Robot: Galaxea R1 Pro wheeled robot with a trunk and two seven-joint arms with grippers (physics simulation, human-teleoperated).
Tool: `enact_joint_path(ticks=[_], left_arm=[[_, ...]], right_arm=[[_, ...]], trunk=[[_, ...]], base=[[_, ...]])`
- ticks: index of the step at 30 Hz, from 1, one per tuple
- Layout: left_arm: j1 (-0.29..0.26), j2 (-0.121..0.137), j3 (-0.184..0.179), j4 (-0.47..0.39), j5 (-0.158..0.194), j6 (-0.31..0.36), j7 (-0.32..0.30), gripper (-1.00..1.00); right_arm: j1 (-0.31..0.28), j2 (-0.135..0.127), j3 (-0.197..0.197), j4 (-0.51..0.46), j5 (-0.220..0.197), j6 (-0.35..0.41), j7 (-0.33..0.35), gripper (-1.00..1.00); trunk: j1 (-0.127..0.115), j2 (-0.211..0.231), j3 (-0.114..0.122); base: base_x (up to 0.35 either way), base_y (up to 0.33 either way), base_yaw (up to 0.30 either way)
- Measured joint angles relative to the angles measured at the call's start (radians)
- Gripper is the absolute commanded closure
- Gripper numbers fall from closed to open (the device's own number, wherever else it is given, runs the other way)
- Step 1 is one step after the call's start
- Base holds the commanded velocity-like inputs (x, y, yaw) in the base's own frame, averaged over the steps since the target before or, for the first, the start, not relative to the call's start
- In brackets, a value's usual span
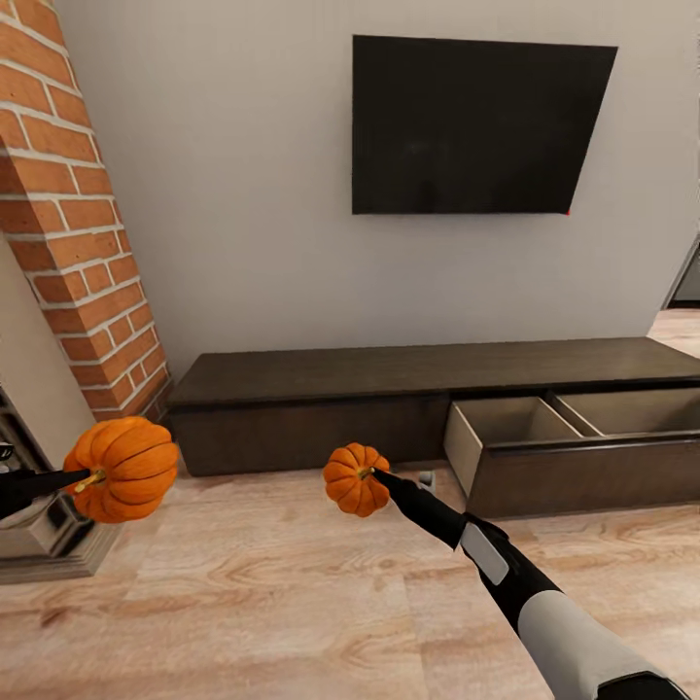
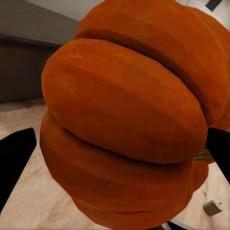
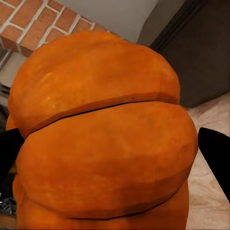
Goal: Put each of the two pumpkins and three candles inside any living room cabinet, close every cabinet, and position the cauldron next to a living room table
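— Item one: what do the arms carry?

— The left gripper (image 1: 89, 479) has its jaws clamped on a ribbed orange pumpkin with a short stem (image 1: 123, 469), held in the air beside the red brick column (image 1: 73, 224). The right gripper (image 1: 377, 474) grips a second, smaller-looking orange pumpkin (image 1: 355, 478) over the pale plank floor (image 1: 262, 603).

— Item two: open room?

— The long low dark-brown wooden cabinet (image 1: 389, 374) lines the grey wall; its right-hand drawer (image 1: 544, 428) is pulled out, pale inside, with a divider. A small grey cylinder, perhaps a candle (image 1: 426, 478), sits on the floor near the drawer's corner. Bare floor lies between.

— Any writing?

— None readable; the black wall-mounted screen (image 1: 476, 126) is blank.
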Motion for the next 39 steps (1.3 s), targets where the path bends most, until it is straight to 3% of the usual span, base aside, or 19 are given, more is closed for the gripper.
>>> enact_joint_path(ticks=[13, 31, 39], left_arm=[[0.000, 0.000, 0.001, 0.000, 0.006, 0.000, -0.003, 1.00], [-0.001, 0.000, -0.007, 0.000, 0.006, 0.000, -0.003, 1.00], [0.000, 0.000, -0.007, 0.000, 0.005, 0.000, -0.003, 1.00]], right_arm=[[0.000, 0.000, -0.004, 0.002, 0.002, 0.001, 0.002, 1.00], [0.000, 0.000, -0.006, 0.001, -0.001, -0.002, 0.006, 1.00], [0.000, 0.000, -0.005, 0.001, 0.001, -0.003, 0.007, 1.00]], trunk=[[-0.003, 0.006, -0.014], [-0.072, 0.131, 0.027], [-0.072, 0.132, 0.027]], base=[[0.000, 0.000, 0.000], [0.000, 0.000, -0.051], [0.000, 0.000, -0.274]])
